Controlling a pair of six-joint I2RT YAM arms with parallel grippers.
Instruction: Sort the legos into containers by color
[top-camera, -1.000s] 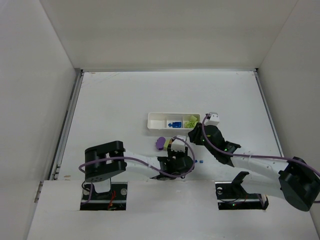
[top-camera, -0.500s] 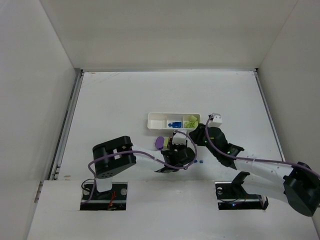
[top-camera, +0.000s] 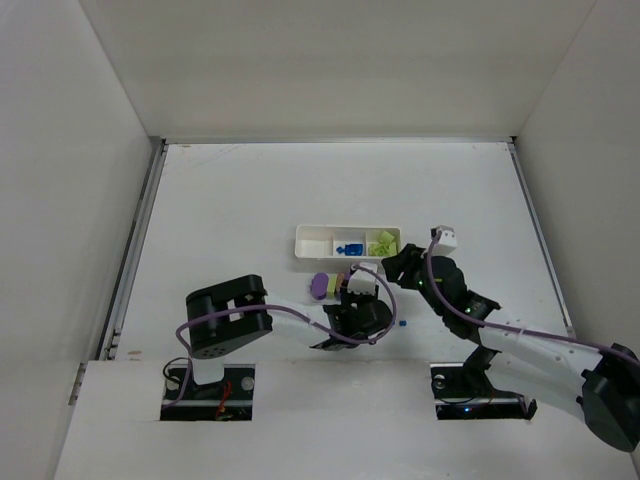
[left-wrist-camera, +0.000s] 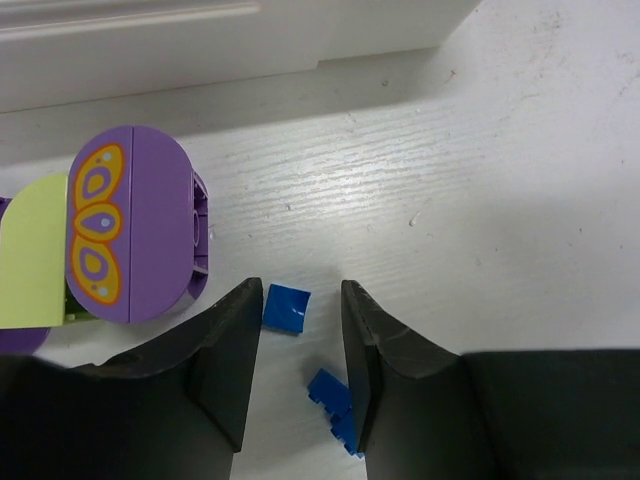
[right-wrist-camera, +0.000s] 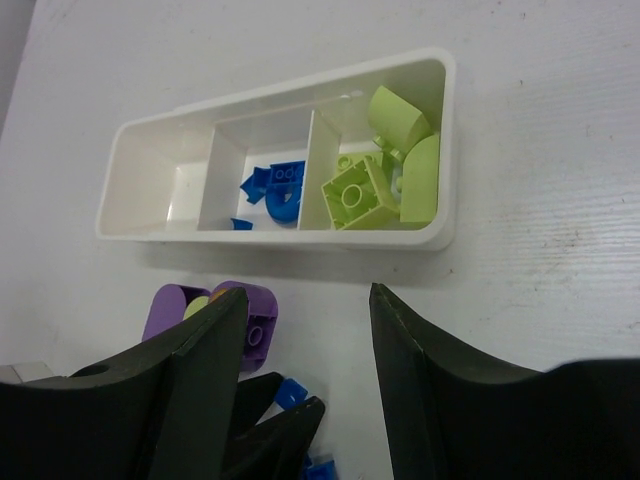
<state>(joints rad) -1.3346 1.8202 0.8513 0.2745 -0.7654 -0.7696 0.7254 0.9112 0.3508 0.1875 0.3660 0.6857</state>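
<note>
The white tray (top-camera: 300, 256) lies mid-table; its left compartment is empty, the middle holds dark-blue bricks (right-wrist-camera: 275, 188), the right holds yellow-green blocks (right-wrist-camera: 385, 170). The rounded purple piece (top-camera: 320, 286), also in the left wrist view (left-wrist-camera: 150, 230), lies in front of the tray with a yellow-green piece (left-wrist-camera: 35, 260) against it. My left gripper (left-wrist-camera: 302, 290) is open, low over the table, with a small blue brick (left-wrist-camera: 288, 307) between its fingertips and another (left-wrist-camera: 335, 395) by the right finger. My right gripper (right-wrist-camera: 308, 295) is open and empty, above the table near the tray's right end.
One more tiny blue brick (top-camera: 401, 324) lies on the table right of the left gripper (top-camera: 355, 300). The right gripper (top-camera: 395, 262) hovers close to the left one. White walls enclose the table on three sides.
The left gripper moved forward toward the purple piece and now straddles the blue bricks. The right arm drew back a little to the right. The tray and pieces stayed put.
</note>
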